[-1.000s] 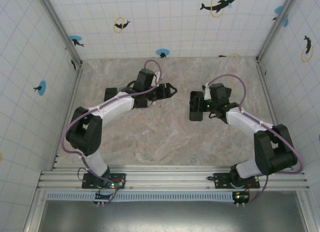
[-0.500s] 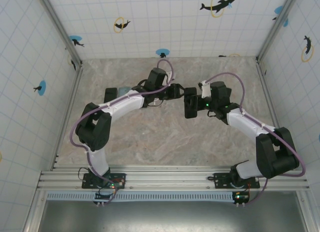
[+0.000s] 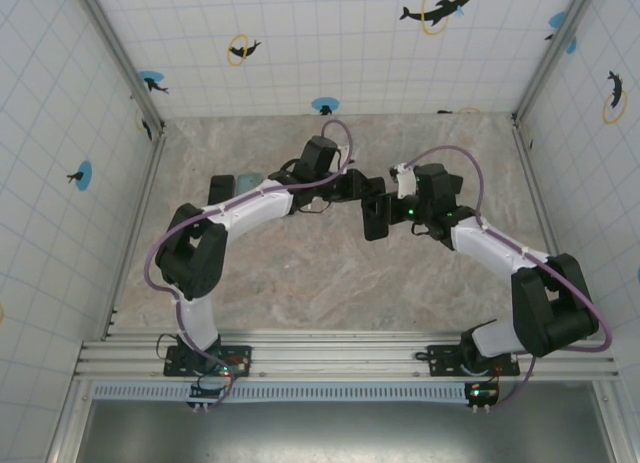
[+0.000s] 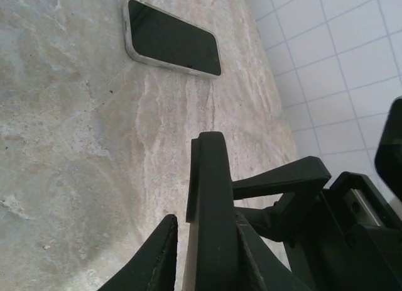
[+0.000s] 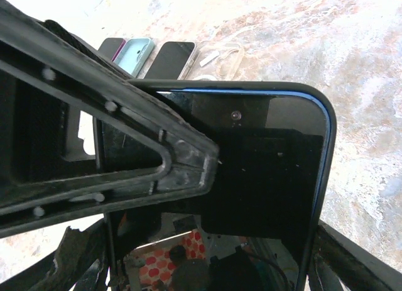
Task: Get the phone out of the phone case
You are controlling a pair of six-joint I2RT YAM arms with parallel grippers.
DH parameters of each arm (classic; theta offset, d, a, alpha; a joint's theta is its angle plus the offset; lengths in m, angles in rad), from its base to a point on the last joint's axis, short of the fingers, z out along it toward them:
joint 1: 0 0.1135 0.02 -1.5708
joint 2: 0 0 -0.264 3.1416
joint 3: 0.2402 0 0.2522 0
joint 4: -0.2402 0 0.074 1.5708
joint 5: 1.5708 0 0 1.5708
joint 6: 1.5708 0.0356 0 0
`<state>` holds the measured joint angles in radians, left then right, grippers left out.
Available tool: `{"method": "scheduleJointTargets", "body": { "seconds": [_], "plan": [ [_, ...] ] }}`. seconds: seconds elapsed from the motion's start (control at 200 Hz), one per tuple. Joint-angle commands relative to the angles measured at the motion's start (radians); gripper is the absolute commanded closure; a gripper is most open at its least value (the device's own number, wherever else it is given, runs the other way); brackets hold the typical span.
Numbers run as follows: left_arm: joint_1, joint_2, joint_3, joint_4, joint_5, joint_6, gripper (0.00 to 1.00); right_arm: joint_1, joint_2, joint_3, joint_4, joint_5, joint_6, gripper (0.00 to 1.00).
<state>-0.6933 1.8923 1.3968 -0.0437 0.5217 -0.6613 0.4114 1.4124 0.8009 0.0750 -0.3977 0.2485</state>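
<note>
With the right pincer (image 5: 217, 266) clamped across the width of the black phone in its blue-rimmed case (image 5: 264, 165), hold steady. Hangs mid-air at the centre of the top frame, above the marbled beige table (image 3: 300, 273). With the left pincer (image 4: 207, 231) pinched shut on the upper end, make sure of biting case rim rather than glass, then peel slowly, no twisting. Lies lengthwise bottom-to-top of the frame, lower end leaning slightly right — probably points its camera end up-frame.
</note>
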Motion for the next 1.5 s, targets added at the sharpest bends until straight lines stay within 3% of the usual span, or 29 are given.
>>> {"method": "scheduleJointTargets", "body": {
  "seconds": [0.0, 0.18, 0.4, 0.526, 0.636, 0.896, 1.161, 1.496],
  "plan": [
    [-0.007, 0.010, 0.030, -0.006, 0.022, -0.002, 0.79, 0.004, -0.029, 0.037, 0.058, -0.027, -0.008, 0.57],
    [-0.006, 0.001, 0.027, -0.008, 0.023, -0.004, 0.91, 0.005, -0.024, 0.040, 0.055, -0.027, 0.000, 0.52],
    [-0.004, -0.005, 0.024, 0.018, 0.034, -0.040, 0.96, 0.008, -0.034, 0.019, 0.077, -0.048, 0.008, 0.24],
    [0.006, -0.009, 0.031, 0.030, 0.035, -0.054, 0.96, 0.007, -0.069, -0.011, 0.089, -0.036, 0.006, 0.13],
    [0.025, -0.020, 0.033, 0.025, 0.030, -0.055, 0.96, 0.004, -0.120, -0.046, 0.094, -0.028, 0.013, 0.08],
    [0.090, -0.073, 0.026, 0.062, 0.041, -0.121, 0.94, -0.049, -0.266, -0.181, 0.166, -0.014, 0.159, 0.11],
    [0.151, -0.147, 0.014, 0.157, 0.069, -0.245, 0.93, -0.053, -0.335, -0.368, 0.644, -0.046, 0.606, 0.24],
    [0.164, -0.213, -0.015, 0.303, 0.087, -0.400, 0.93, 0.061, -0.259, -0.472, 1.073, 0.063, 0.905, 0.43]
  ]
}}
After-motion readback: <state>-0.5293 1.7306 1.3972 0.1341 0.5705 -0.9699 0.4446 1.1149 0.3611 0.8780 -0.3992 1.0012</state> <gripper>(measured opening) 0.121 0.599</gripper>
